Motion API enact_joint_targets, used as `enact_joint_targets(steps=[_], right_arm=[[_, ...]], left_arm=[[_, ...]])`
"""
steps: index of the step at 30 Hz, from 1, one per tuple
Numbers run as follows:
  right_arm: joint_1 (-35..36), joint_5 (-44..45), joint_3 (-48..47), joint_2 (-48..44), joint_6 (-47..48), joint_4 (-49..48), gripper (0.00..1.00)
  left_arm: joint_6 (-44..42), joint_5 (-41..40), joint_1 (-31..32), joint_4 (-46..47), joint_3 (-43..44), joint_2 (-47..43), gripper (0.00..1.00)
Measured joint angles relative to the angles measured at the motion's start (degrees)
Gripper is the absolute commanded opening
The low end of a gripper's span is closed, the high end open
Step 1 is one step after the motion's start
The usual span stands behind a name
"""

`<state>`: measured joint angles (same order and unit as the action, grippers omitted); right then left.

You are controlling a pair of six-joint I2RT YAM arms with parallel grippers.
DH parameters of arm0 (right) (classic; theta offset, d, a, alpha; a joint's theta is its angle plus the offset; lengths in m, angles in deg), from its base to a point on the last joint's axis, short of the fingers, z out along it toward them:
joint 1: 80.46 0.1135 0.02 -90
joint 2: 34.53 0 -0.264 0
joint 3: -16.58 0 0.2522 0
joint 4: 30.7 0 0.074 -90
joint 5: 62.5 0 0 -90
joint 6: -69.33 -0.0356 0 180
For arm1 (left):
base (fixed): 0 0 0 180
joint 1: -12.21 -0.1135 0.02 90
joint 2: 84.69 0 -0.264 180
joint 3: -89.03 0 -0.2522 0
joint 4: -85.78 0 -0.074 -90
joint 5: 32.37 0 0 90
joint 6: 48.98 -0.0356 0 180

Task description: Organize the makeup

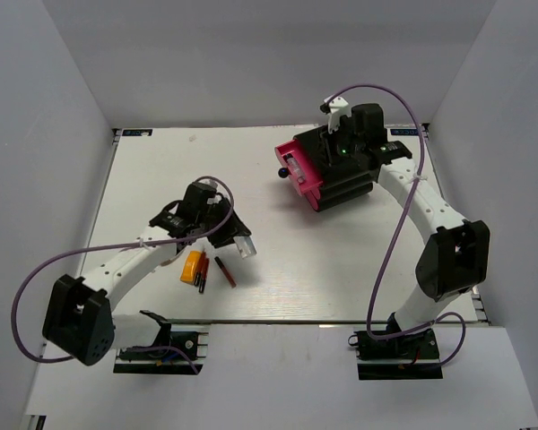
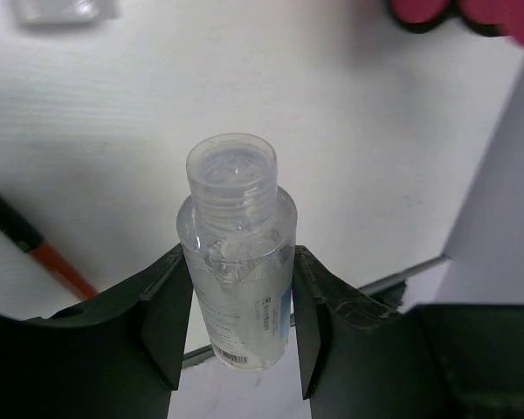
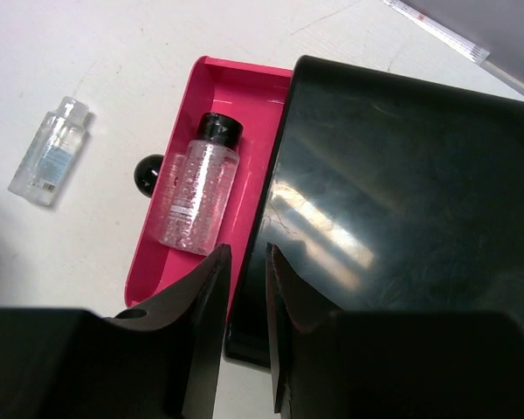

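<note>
Held bottle: clear, clear cap, and it's right between my left fingers, cap end sticking out past the tips.
Left gripper: clamped on the held bottle, one pad pressing each side, jaws about half wide.
Pencil: black and orange-red, flat on the table, off to the left of my left fingers.
Tube: orange, lying near my left gripper on its base side.
Drawer bottle: clear, black cap, lying flat in the drawer, just ahead of my right fingertips.
Drawer: pink, standing out from the box, with a black knob on its front.
Loose bottle: clear, lying on the table left of the drawer and apart from it.
Right gripper: just a narrow slit, over the box's edge where it meets the drawer. It pinches nothing.
</note>
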<state>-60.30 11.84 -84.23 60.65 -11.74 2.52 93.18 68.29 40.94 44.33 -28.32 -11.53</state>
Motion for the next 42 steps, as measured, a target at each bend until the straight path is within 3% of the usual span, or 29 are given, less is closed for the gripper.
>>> enact_joint_targets(steps=[6, 18, 24, 29, 39, 42], right_arm=[[-0.98, 0.11, 1.09, -0.02, -0.68, -0.35, 0.34], [-4.2, 2.47, 4.31, -4.07, -1.97, -2.03, 0.34], [-5.57, 2.67, 4.57, -4.87, -2.51, -3.34, 0.34], [-6.71, 2.64, 5.92, -5.07, -2.58, -3.76, 0.34], [-7.74, 2.25, 6.25, -5.07, -2.78, -3.93, 0.34], [-7.8, 2.19, 6.25, -5.07, -2.78, -4.04, 0.34]], left_arm=[[-0.66, 3.63, 0.0, 7.8, 4.09, 0.2, 0.04], [3.54, 10.58, 0.0, 32.98, 27.5, 25.16, 0.04], [5.33, 11.34, -0.09, 35.36, 37.38, 34.32, 0.05], [6.38, 11.21, -0.11, 34.73, 39.43, 37.07, 0.07], [7.1, 11.28, -0.04, 30.88, 42.58, 39.89, 0.25], [7.34, 11.28, 0.0, 29.7, 43.32, 40.3, 0.43]])
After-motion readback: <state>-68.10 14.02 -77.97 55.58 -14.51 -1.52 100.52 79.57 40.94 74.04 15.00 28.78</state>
